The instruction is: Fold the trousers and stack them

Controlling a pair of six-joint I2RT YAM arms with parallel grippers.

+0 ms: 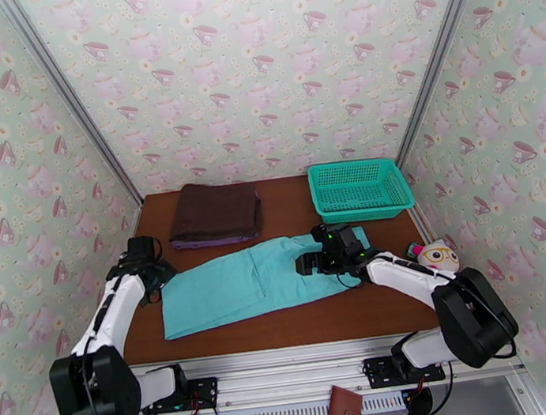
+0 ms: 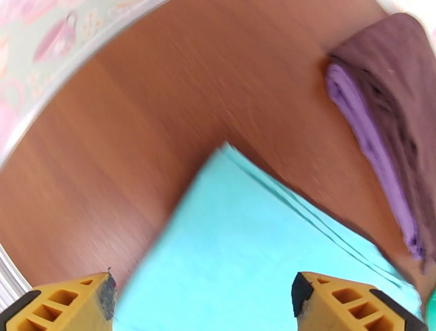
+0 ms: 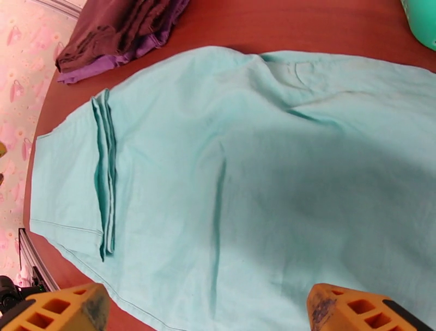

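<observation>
The brown wood-grain table [image 1: 287, 326] carried everything, and across its middle lay the long turquoise thin-cloth trousers [image 1: 231, 289], flat and folded lengthwise, their long axis running roughly from 9 o'clock to 3 o'clock in the top view. The flat stack of dark brown folded cloth over a purple layer [image 1: 214, 211] sat at 11 o'clock, apart from the trousers by a narrow strip of bare wood. The teal plastic mesh basket [image 1: 358, 188] stood at 1 o'clock, its near wall just beside the trousers' 3 o'clock end. The right gripper [image 1: 305, 265] hovered over that end of the trousers, pointing toward 9 o'clock. In its wrist view its yellow fingers [image 3: 65, 310] were spread wide over the cloth [image 3: 245, 179] and pinched nothing, and a raised pleat ran along the cloth near its 9 o'clock end. The left gripper [image 1: 160, 280] sat at the trousers' far 9 o'clock corner. In its wrist view the fingers [image 2: 338, 299] were also spread wide with nothing between them, and the corner of the turquoise cloth [image 2: 261, 256] lay just ahead of the gap. Whether they touched the cloth could not be told. Bare wood lay open along the 6 o'clock edge below the trousers. More lay at 9 o'clock, between the cloth's end and the table's side rail.
</observation>
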